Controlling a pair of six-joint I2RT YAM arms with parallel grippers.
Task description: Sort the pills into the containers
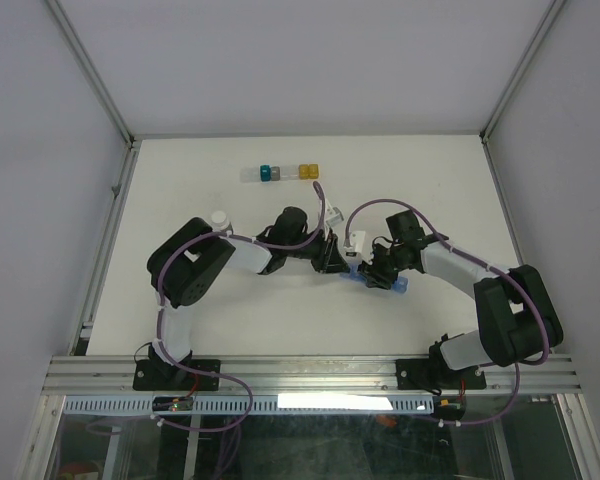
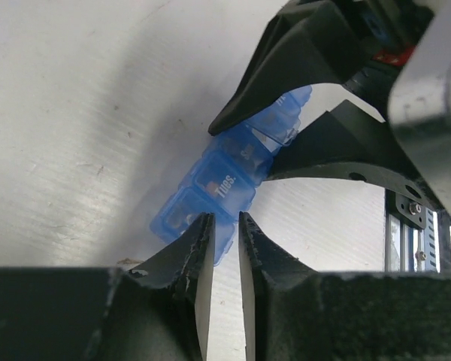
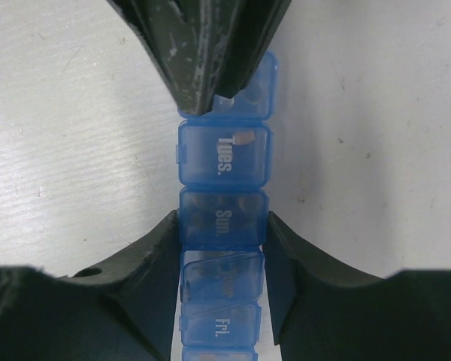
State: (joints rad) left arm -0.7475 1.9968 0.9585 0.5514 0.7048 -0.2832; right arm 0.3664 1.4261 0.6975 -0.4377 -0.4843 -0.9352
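From where I am standing, the two arms are meeting just toward 4 o'clock of the middle of the table (image 1: 430, 180). The blue container strip (image 3: 222, 154) is lying flat between them, running roughly from 9 to 3 o'clock in the overhead view.

The right end effector (image 3: 222, 226) is pointing in from the 3 o'clock side and clamping the strip across its width. Its jaws are standing partly open, with one finger pressing each long side at the compartment marked "Sun.". In its own wrist view the strip is running from 12 to 6 o'clock, with "Tues." just above the clamped compartment and "Fri." lower down. A small tan piece (image 3: 243, 138) is showing through the "Tues." lid and is looking like one of the pills.

The left end effector (image 2: 225, 219) is pointing at the strip's 9 o'clock end. Its fingers are sitting almost together, with only a thin slit showing between them and the tips at the rim of the end compartment next to "Tues.". I cannot tell whether they are pinching a lid edge or only resting against it.

Toward 12 o'clock on the table, well apart from the arms, a row of small cubes (image 1: 280, 172) in clear, teal, grey, white and yellow is sitting. At about 10 o'clock, just beside the left arm's elbow, a little white-topped object (image 1: 218, 216) is standing, too small to make out.
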